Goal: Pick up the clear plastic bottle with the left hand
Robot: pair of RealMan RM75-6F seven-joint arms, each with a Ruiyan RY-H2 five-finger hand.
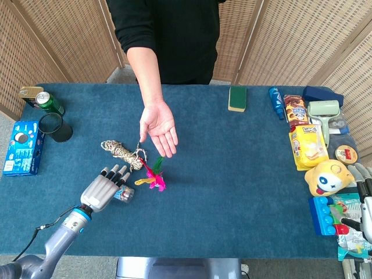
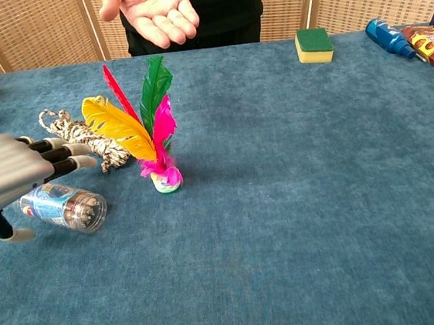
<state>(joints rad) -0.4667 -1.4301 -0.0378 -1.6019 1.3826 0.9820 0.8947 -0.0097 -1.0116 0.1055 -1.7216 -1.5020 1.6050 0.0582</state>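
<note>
1. Left hand point(image 2: 5, 175): poised over the near end of the clear plastic bottle point(image 2: 66, 208), fingers point(image 2: 61, 154) spread and extended toward 1–2 o'clock in the head view, thumb hanging below at the 7 o'clock side of the bottle; nothing grasped.
2. Clear plastic bottle: lying on its side on the blue table point(image 2: 299, 200), cap end toward 4 o'clock, partly covered by the hand in the head view point(image 1: 124, 194).
3. Feather shuttlecock point(image 2: 144, 123): upright, at 3 o'clock of the bottle, near but apart.
4. Coiled rope point(image 2: 82, 138): at 12 o'clock of the bottle, just beyond the fingertips.
5. Person's open palm point(image 1: 158, 127): held above the far side of the table.
6. Right hand point(image 1: 365, 197): at the table's 3 o'clock edge, only partly in frame; finger state cannot be told.
</note>
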